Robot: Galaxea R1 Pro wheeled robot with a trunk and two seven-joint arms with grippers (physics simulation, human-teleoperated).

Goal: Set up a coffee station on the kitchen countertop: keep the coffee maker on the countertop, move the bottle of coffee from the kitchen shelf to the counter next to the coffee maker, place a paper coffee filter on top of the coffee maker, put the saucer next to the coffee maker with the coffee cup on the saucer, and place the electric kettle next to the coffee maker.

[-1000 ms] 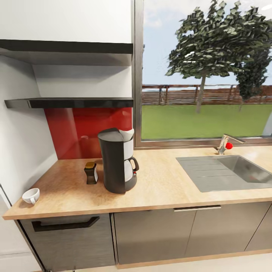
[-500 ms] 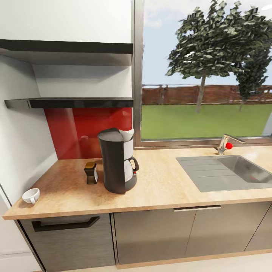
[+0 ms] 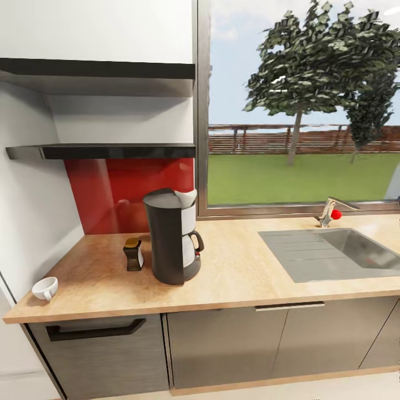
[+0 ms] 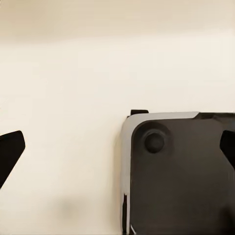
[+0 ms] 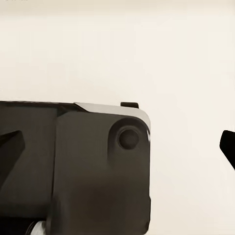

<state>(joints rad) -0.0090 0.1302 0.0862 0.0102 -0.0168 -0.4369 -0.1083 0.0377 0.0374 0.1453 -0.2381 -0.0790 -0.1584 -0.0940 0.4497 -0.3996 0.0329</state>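
Far left edge of the countertop (image 3: 244,278), there's the white coffee cup (image 3: 45,288) sitting by itself, no saucer under it and none in sight, so my guess is that pairing is yet to be done. A bit right of that is the little bottle of coffee (image 3: 133,254), dark with a gold lid, parked just beside the coffee maker (image 3: 171,236), which looks like where it's supposed to end up. The coffee maker stands upright near the red backsplash (image 3: 119,191), and there's something whitish at its top that could be the paper filter, can't say for sure. Above it the dark shelf (image 3: 105,151) runs along the wall. Further right it's bare counter, then the sink (image 3: 350,253) and faucet (image 3: 331,209) under the window. No kettle anywhere I can spot.

Arms seem tucked low, both wrist cameras staring down at pale floor and a dark slab of the robot's own base. The left gripper (image 4: 117,154) has its dark fingertips (image 4: 10,152) at opposite edges, so spread wide, holding nothing. Right gripper (image 5: 117,144), same deal: spread apart and empty.
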